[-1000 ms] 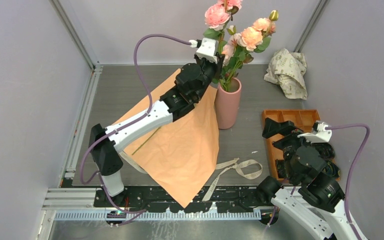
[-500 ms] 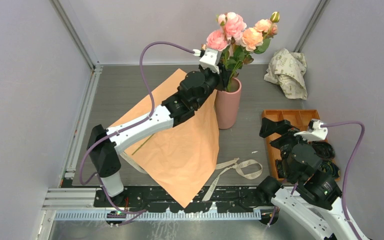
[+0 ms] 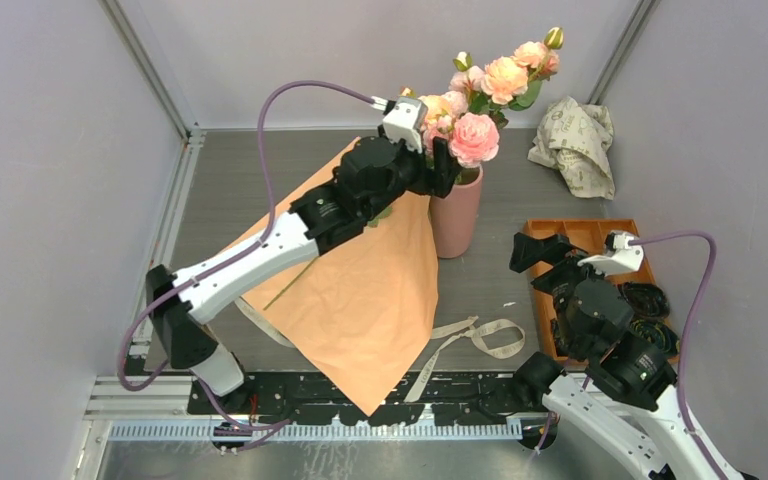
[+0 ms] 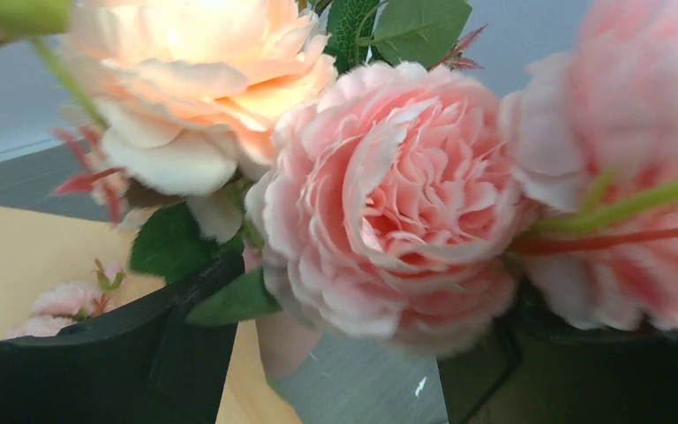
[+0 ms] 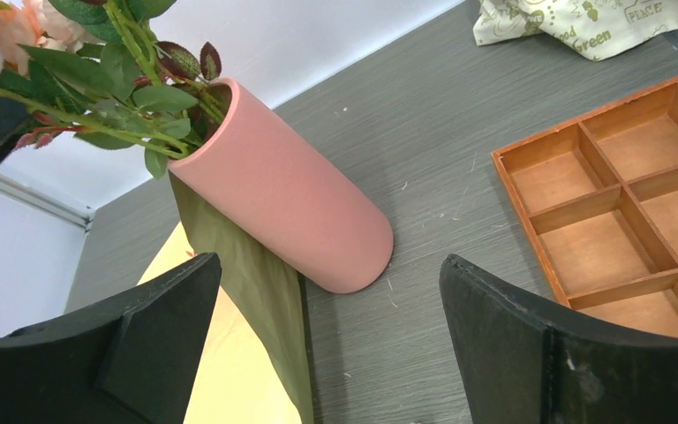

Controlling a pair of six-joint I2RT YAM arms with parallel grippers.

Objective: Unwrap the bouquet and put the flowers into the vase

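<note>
Top external view gives me the flowers (image 3: 475, 135) standing in the vase (image 3: 457, 215), which sits just below my left gripper (image 3: 444, 165). Its jaws are spread wide on either side of a pink bloom. Wrapping paper (image 3: 360, 290) lies under that arm, touching the vase. My right gripper (image 3: 545, 262) gapes wide, well apart, with the tray (image 3: 600, 235) beside it.

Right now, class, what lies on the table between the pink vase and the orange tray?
Nothing but bare grey table between the vase and the tray, shown plainly in the right wrist view.
</note>
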